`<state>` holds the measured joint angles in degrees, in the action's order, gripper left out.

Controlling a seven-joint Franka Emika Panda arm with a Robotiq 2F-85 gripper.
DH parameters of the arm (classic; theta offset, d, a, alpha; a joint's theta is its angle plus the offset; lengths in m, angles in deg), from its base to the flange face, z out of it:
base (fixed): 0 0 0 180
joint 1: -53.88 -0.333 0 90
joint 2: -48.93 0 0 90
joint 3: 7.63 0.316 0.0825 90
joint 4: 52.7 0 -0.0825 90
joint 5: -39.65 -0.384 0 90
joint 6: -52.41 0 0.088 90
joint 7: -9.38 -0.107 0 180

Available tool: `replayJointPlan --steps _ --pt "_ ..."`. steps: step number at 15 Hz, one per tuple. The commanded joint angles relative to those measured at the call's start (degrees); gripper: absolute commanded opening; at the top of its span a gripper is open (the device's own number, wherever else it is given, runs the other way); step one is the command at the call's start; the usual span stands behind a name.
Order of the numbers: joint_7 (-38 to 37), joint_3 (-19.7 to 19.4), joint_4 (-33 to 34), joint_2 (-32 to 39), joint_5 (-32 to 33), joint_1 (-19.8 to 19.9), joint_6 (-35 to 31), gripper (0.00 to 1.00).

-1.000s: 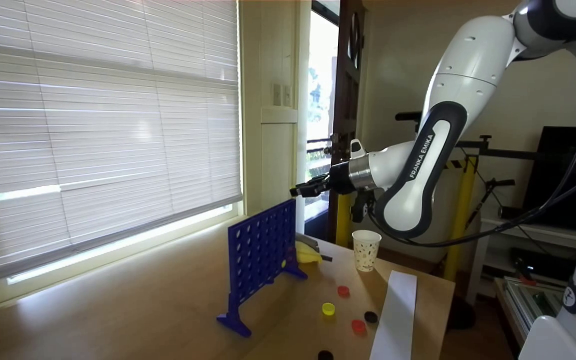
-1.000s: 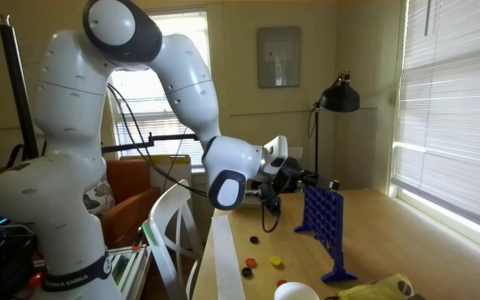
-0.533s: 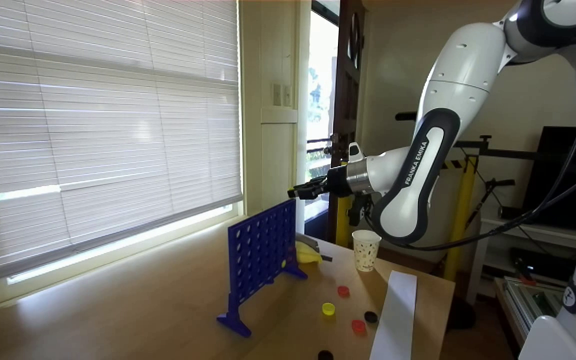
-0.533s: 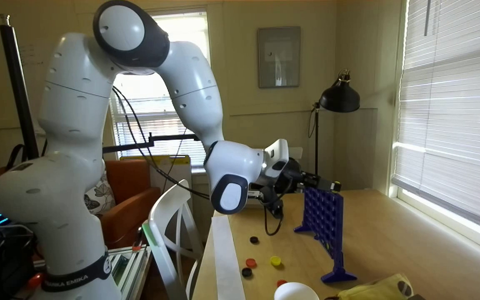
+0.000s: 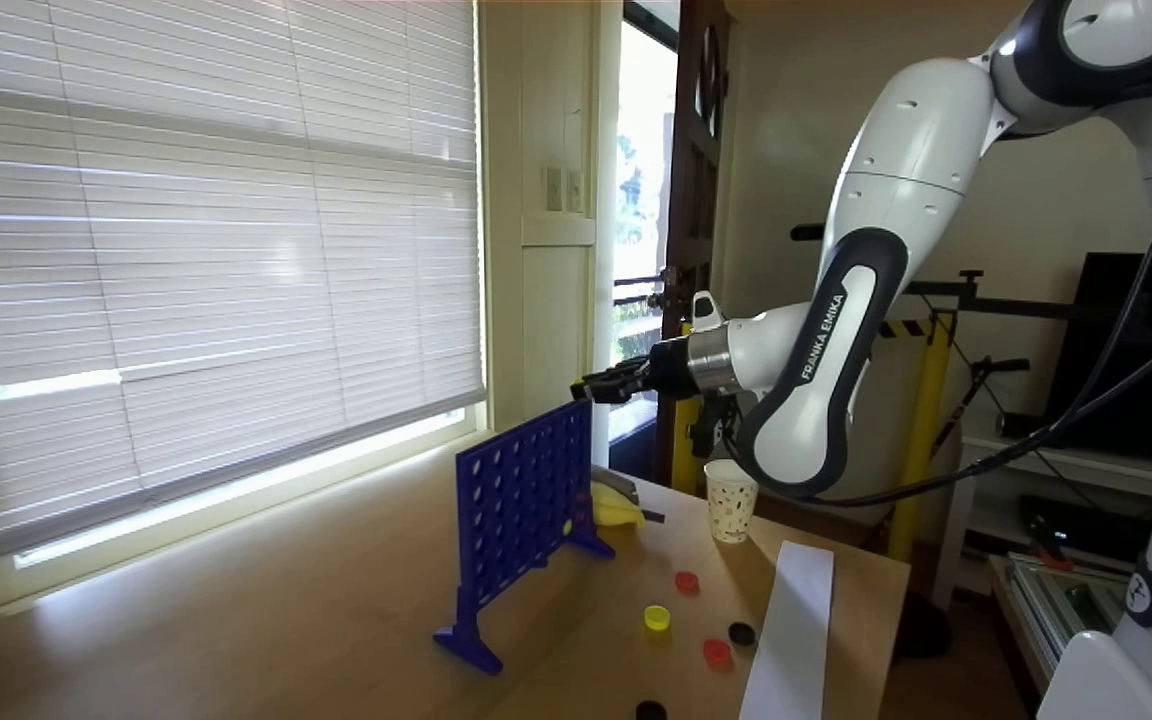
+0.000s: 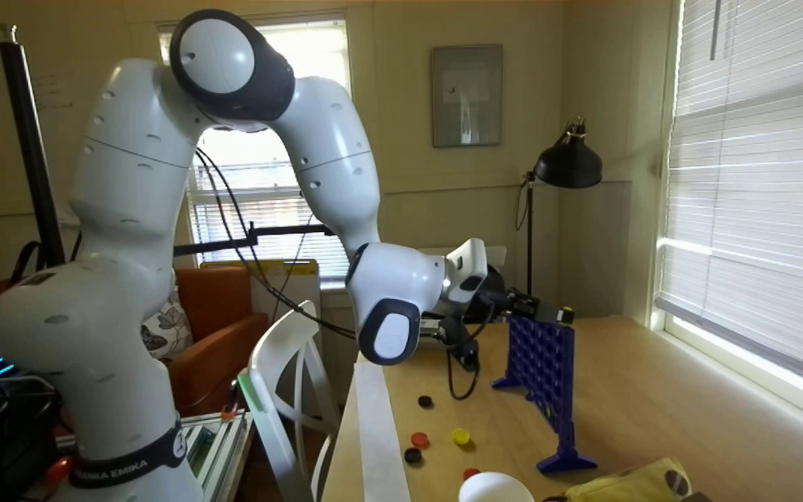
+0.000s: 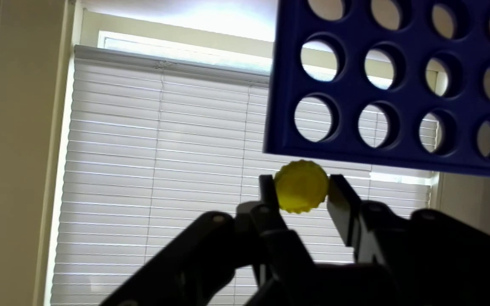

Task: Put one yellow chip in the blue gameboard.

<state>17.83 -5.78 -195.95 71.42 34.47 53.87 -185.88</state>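
A round yellow chip [image 7: 300,189], scalloped along its rim and shaded across part of its face, is pinched by opposite edges in the claw [image 7: 301,185]; it is held just above the top edge of the blue gameboard [image 7: 408,97], near one end; whether that edge is touched cannot be told; the gameboard, pierced by rows of round holes, is carried upright by the counter [image 5: 286,620]; beside it, another yellow chip [image 6: 461,437] is seen among red chips [image 6: 419,440] and black chips [image 6: 413,455].

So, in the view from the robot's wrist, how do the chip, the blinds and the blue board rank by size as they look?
Largest to smallest:
1. Blinds, partly covered
2. Board, cut off by the picture's edge
3. Chip, by far the smallest
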Motion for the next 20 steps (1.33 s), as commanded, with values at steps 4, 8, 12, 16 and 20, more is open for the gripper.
replayJointPlan --steps 4,8,12,16,20 --pt "-1.8 -1.2 1.9 2.4 2.0 -0.7 -1.6 0.1" --pt "-1.8 -1.2 2.3 2.9 2.0 -0.7 -1.8 0.1" --pt "-1.7 -1.3 2.0 2.8 1.9 -0.8 -1.1 0.1" --pt "-1.7 -1.3 1.8 2.2 1.4 -0.9 -1.7 0.68" --pt "-2.1 -1.2 1.0 -0.5 1.3 -0.9 -4.1 0.96"
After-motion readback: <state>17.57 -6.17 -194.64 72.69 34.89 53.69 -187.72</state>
